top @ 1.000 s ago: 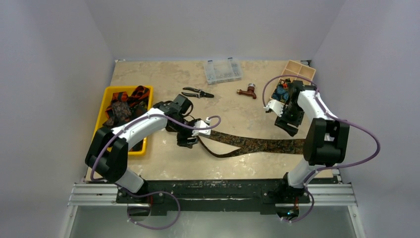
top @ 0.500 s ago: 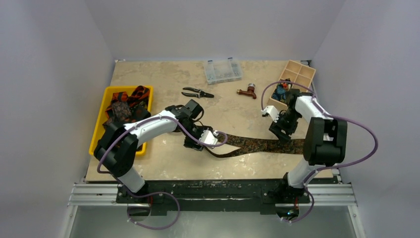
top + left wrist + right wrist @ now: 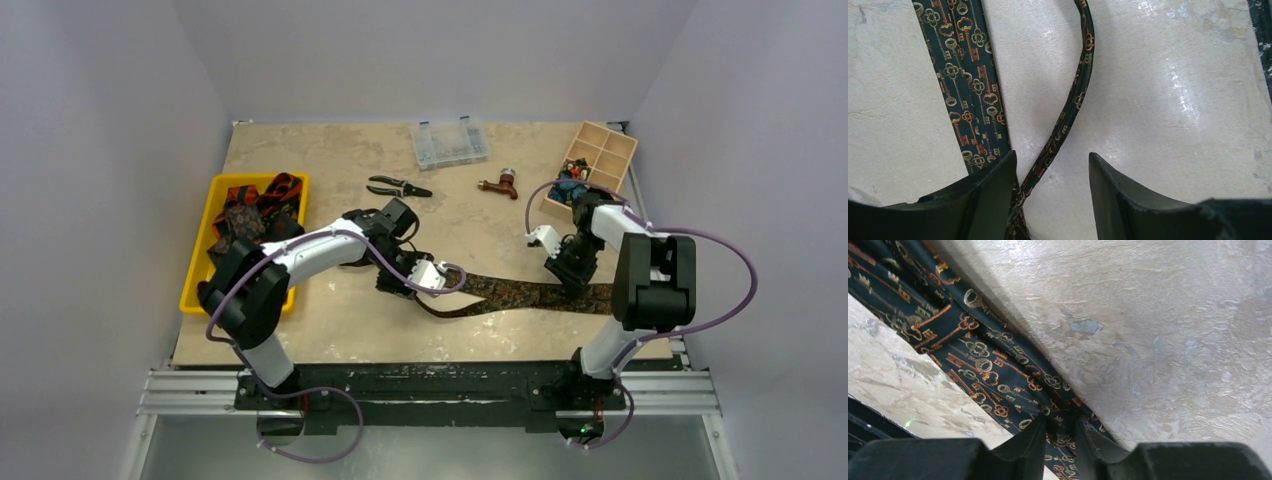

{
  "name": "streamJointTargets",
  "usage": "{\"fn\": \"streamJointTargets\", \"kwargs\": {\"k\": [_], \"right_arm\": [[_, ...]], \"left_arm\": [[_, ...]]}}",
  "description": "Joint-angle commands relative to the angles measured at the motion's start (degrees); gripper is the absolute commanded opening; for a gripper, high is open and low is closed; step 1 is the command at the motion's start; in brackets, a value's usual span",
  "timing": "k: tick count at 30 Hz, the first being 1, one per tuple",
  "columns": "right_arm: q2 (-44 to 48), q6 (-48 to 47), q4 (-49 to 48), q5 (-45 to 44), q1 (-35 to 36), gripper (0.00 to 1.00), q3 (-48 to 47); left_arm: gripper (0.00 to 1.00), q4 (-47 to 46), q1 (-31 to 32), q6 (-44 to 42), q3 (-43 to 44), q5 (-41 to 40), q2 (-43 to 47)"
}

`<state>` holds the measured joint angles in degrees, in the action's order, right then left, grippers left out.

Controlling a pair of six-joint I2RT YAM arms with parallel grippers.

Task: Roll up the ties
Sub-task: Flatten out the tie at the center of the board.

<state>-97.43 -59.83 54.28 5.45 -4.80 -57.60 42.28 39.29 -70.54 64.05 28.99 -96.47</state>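
Top external view: the key-print tie [image 3: 530, 292] lies flat on the table [image 3: 330, 330], running from about 6 o'clock to 4 o'clock of the table's centre, with each arm at one end of it. Its dark cloth carries a repeated print of orange and gold keys.

Left wrist view: the left gripper [image 3: 1050, 160] stands roughly half open. A narrow strand of the tie, turned on edge and curving, passes through the gap. The strand lies against the left finger and apart from the right finger. The wider band of the tie runs away toward 11 o'clock in this view, its near end under the left finger.

Right wrist view: the right gripper [image 3: 1060, 427] is nearly closed, and a bunched fold of the tie is pinched between its fingertips. The cloth spreads away toward 10 o'clock.

Surroundings, top external view:
- A yellow bin [image 3: 200, 270] at 9 o'clock holds the other ties [image 3: 255, 210] in a heap.
- Black-handled pliers [image 3: 398, 187] lie at 11 o'clock.
- A clear compartment box [image 3: 450, 143] sits at 12 o'clock.
- A small brown object [image 3: 498, 183] lies at 1 o'clock.
- A wooden divided box [image 3: 600, 150] sits at 2 o'clock, with coloured cloth [image 3: 567, 185] in its nearest compartment.

All of these lie well apart from the stretched tie.
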Motion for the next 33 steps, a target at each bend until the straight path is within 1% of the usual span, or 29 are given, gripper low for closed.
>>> {"fn": "streamJointTargets", "kwargs": {"k": [1, 4, 6, 12, 15, 19, 21, 23, 27, 29, 31, 32, 33], "right_arm": [[1.55, 0.68, -0.19, 0.42, 0.25, 0.2, -0.46], [2.69, 0.38, 0.66, 1.0, 0.24, 0.08, -1.14], [3.82, 0.24, 1.49, 1.23, 0.27, 0.0, -1.54], [9.97, -0.54, 6.28, 0.06, -0.44, 0.0, -1.98], [12.49, -1.71, 7.0, -1.63, -1.77, 0.0, -0.89], [12.64, -2.43, 7.43, -2.51, -4.38, 0.0, 0.56], [12.49, -2.52, 7.59, -2.83, -5.65, 0.0, 0.86], [12.56, -3.13, 7.37, -3.25, -7.47, 0.0, 1.15], [11.83, -4.37, 5.75, -4.47, -11.08, 0.0, 2.65], [10.88, -4.58, 4.22, -5.29, -11.98, 0.0, 3.8], [9.81, -4.45, 2.22, -5.36, -12.54, 0.0, 4.75], [9.02, -4.23, 1.43, -5.37, -12.73, 0.0, 4.98], [8.18, -3.89, 0.69, -5.76, -12.81, 0.0, 5.04]], "left_arm": [[0.52, -1.68, 1.42, 1.62, 2.66, -3.53, -2.17], [0.45, -1.6, 1.91, 1.59, 2.66, -4.69, -2.62], [0.37, -1.31, 2.1, 1.68, 2.66, -5.19, -2.85], [0.09, 4.07, 2.11, 2.75, 5.13, -6.11, -2.68], [0.0, 6.51, 1.98, 4.15, 6.83, -6.56, -2.8], [0.0, 8.2, 1.7, 4.34, 7.87, -5.81, -3.36], [0.0, 8.87, 1.63, 6.03, 9.82, -6.77, -5.16], [0.0, 13.45, 0.87, 8.39, 15.0, -6.77, -8.4], [0.0, 24.45, -1.26, 10.63, 29.73, -4.78, -17.25], [0.0, 28.46, -1.23, 9.33, 36.47, -7.02, -22.82], [0.0, 30.21, -1.18, 8.75, 41.42, -10.86, -28.18], [0.01, 31.15, -1.21, 8.46, 43.23, -12.72, -30.15], [0.11, 32.01, -1.31, 7.86, 44.13, -14.01, -31.35]]}}
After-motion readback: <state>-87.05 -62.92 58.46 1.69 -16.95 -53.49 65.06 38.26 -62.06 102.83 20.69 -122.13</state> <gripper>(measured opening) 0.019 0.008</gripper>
